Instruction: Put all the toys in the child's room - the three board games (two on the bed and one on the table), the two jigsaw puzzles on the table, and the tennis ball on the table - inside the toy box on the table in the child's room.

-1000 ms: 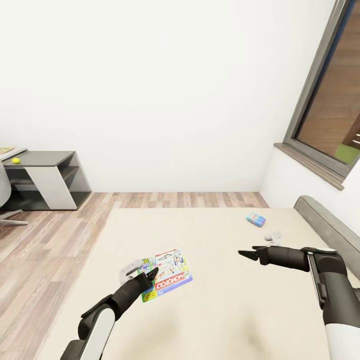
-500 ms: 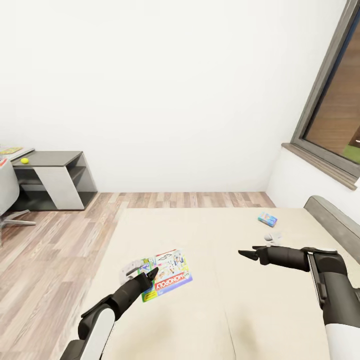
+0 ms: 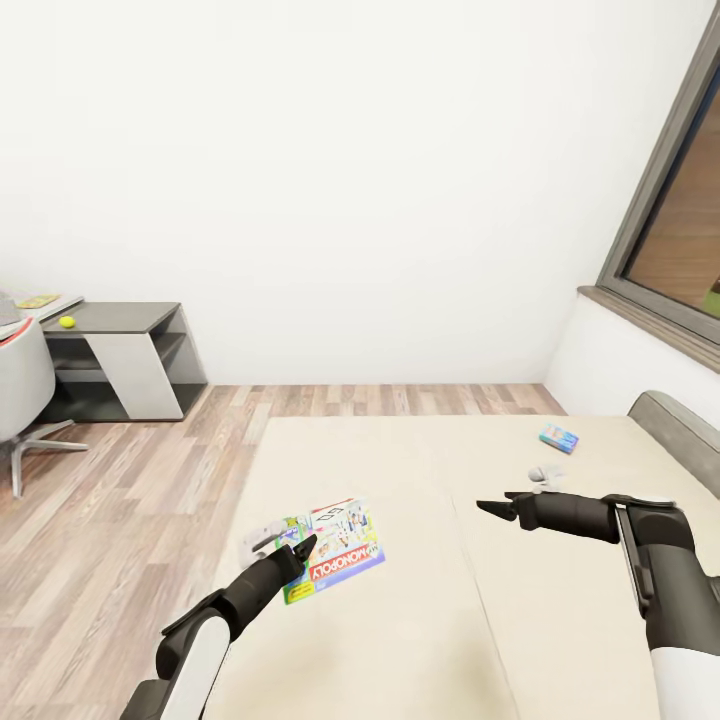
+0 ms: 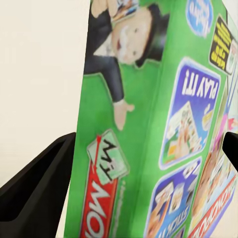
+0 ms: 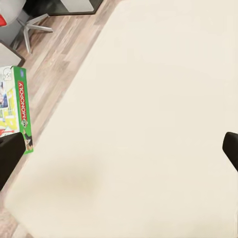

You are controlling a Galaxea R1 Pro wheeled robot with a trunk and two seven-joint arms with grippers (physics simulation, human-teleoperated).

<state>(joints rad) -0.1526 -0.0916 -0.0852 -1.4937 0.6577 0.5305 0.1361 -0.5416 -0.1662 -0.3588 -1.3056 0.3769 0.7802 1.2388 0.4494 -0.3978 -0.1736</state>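
1. Monopoly board game (image 3: 335, 560), a flat green-edged box with busy colourful art, is clamped in my left gripper (image 3: 296, 549), one dark finger on each side of it.
2. My left wrist view looks along the box's green edge (image 4: 148, 129), showing the cartoon man in a black coat and the red logo, with my two fingers (image 4: 34, 183) dark at either side.
3. That box hangs over the beige bed (image 3: 420, 620), just ahead of my left arm, and it shows at the side of my right wrist view too (image 5: 20, 111).
4. My right gripper (image 3: 492, 509) is held out over the bed with its tips apart and nothing between them; my right wrist view looks down on bare beige bedding (image 5: 148, 124).
5. A second board game (image 3: 559, 437), small and teal-blue, lies flat on the bed well beyond my right gripper, toward the far edge.
6. A small pale part of my right arm shows between that box and my right gripper.
7. Far off past my left gripper, by the white wall, stands the bench (image 3: 120, 318) with a dark grey top.
8. A tiny yellow-green tennis ball (image 3: 67, 322) rests on the bench.
9. A pale chair (image 3: 25, 385) stands on the wood-plank floor (image 3: 130, 500) just beside the bench.
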